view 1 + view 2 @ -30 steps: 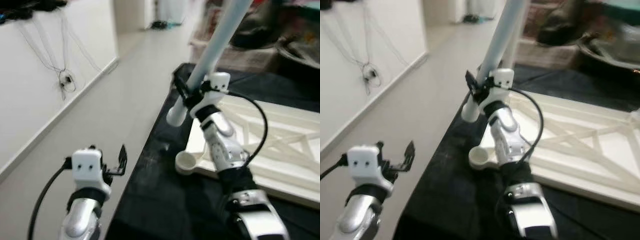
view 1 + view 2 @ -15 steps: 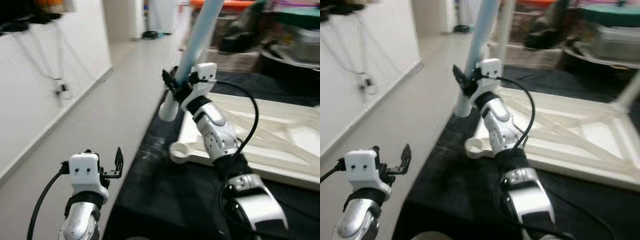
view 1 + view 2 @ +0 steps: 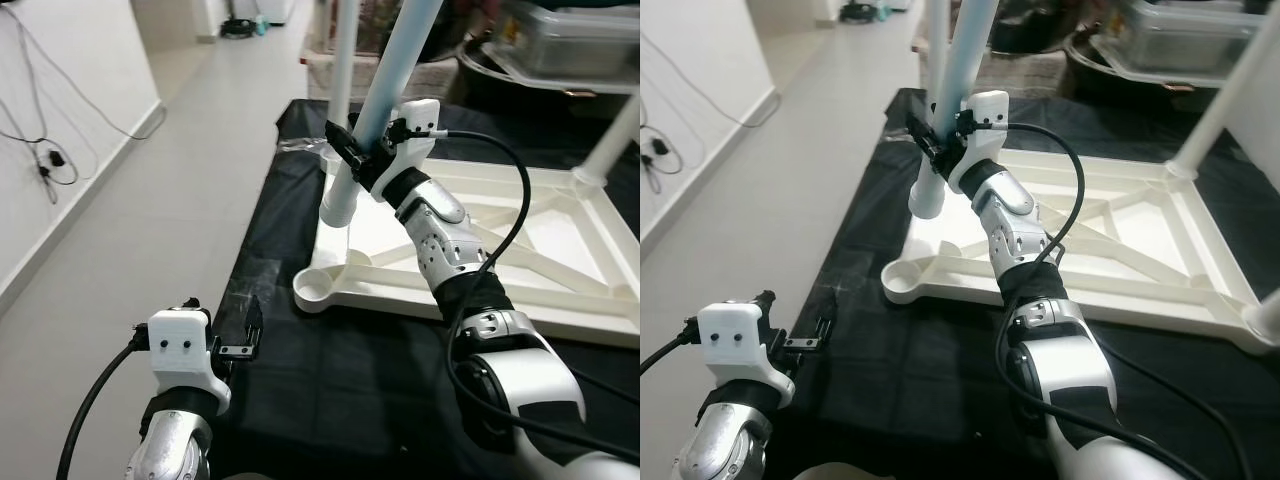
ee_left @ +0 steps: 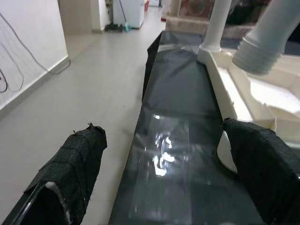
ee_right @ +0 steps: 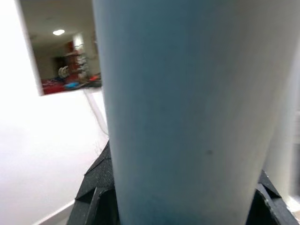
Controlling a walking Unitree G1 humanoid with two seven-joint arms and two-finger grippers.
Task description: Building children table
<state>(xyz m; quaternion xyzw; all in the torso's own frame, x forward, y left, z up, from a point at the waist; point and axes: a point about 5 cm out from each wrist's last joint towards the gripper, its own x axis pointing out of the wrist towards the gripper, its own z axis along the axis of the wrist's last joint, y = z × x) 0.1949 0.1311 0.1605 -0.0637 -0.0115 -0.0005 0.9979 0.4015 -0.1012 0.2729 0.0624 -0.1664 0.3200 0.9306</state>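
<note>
A white children's table top (image 3: 430, 301) lies upside down on a black cloth. White legs stand at its far left corner (image 3: 343, 60) and its right corner (image 3: 610, 150). The round socket (image 3: 318, 287) at its near left corner is empty. My right gripper (image 3: 365, 150) is shut on a pale blue-white table leg (image 3: 390, 80). That leg is tilted, and its threaded lower end (image 4: 258, 51) hangs a little above and behind the empty socket. My left gripper (image 3: 235, 335) is open, low at the cloth's left edge. Its padded fingers (image 4: 75, 159) hold nothing.
The black cloth (image 3: 330, 400) covers a low surface whose left edge drops to a light tiled floor (image 3: 130, 200). A white wall with hanging cables (image 3: 40, 150) runs along the left. Plastic bins and clutter (image 3: 560, 40) stand behind the table top.
The whole picture has shifted and sharpened, so the head has moved. My right gripper still holds the leg near the near left corner. The left gripper stays open.
</note>
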